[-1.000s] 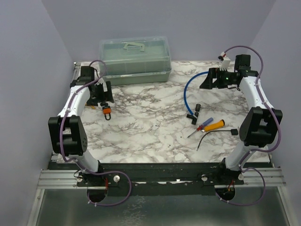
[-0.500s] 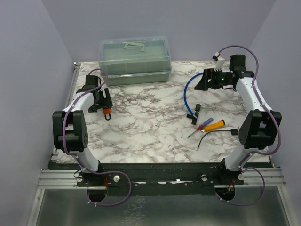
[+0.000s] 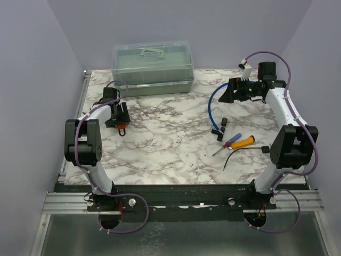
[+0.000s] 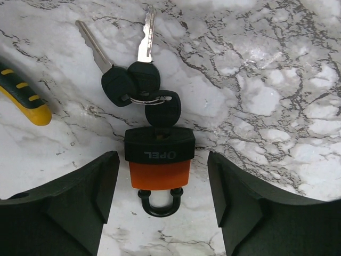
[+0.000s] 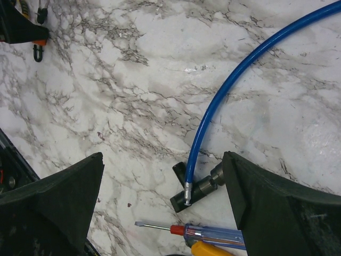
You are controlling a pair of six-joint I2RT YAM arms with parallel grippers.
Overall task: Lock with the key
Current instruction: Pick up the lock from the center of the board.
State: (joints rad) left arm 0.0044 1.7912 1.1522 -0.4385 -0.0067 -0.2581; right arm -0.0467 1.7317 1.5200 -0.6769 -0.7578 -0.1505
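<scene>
An orange and black padlock point(image 4: 160, 162) lies flat on the marble table, its black shackle point(image 4: 159, 202) pointing at the left wrist camera. A black-headed key point(image 4: 162, 111) sits in its keyhole, with two more keys point(image 4: 130, 80) on the same ring. My left gripper point(image 4: 162, 173) is open, one finger on each side of the padlock body, not touching it. In the top view the padlock point(image 3: 122, 127) lies just in front of the left gripper point(image 3: 116, 114). My right gripper point(image 3: 228, 92) is open and empty, far from the padlock, above the blue cable point(image 5: 234, 80).
A yellow and black tool handle point(image 4: 21, 98) lies left of the keys. A green translucent box point(image 3: 153, 66) stands at the back. The blue cable's black end piece point(image 5: 194, 189), a screwdriver point(image 5: 213, 234), a yellow-handled tool point(image 3: 244, 142) and a black wire point(image 3: 237, 152) lie at right.
My left arm has folded in and its gripper has come a little nearer over the padlock. My right gripper has shifted slightly left. The padlock has not moved.
</scene>
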